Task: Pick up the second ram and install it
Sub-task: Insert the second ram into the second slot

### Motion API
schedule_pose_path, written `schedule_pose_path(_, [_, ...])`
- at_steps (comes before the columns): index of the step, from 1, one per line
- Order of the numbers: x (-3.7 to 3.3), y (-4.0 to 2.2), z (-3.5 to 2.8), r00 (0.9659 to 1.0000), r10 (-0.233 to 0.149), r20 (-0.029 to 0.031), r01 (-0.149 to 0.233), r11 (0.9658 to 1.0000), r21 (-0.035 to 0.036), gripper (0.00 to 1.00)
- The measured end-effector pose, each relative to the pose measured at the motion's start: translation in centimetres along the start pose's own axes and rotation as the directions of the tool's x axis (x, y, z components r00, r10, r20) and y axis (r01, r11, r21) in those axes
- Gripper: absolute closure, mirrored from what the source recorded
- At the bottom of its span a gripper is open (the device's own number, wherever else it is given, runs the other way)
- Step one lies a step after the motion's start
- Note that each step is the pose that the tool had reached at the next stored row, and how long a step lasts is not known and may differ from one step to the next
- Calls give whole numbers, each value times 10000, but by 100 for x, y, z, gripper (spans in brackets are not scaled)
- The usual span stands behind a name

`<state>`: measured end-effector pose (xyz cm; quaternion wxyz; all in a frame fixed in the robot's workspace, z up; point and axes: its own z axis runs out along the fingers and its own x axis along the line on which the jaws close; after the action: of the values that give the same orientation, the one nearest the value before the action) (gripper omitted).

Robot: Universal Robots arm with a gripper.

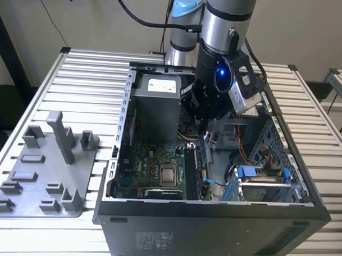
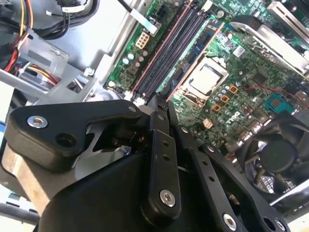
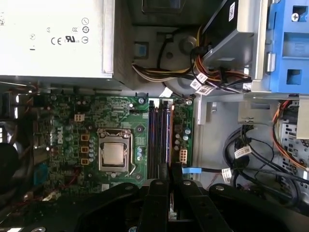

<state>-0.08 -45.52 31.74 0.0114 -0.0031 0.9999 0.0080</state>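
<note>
Claw [image 3: 169,170]: low over slots [image 3: 154,140]; grip cannot be told.
Risk: skewed ram jams, straining slot latches.

Even, diffuse room light in the exterior view: you get bright bench [image 1: 83,69] slats, while the computer case [image 1: 212,230] interior reads dimmer, shadowed beneath the arm [image 1: 228,29]. A blue lamp [image 1: 220,75] glows on the wrist. In both wrist views the pincer [image 2: 161,102] is a dark mass near the lens. In the first wrist view the power supply [image 3: 53,38] washes out pale.
</note>
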Motion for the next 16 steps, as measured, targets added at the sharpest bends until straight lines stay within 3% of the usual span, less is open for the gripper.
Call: schedule_pose_path(16, [41, -12, 289, 10000, -1, 0, 1, 10000, 1, 86])
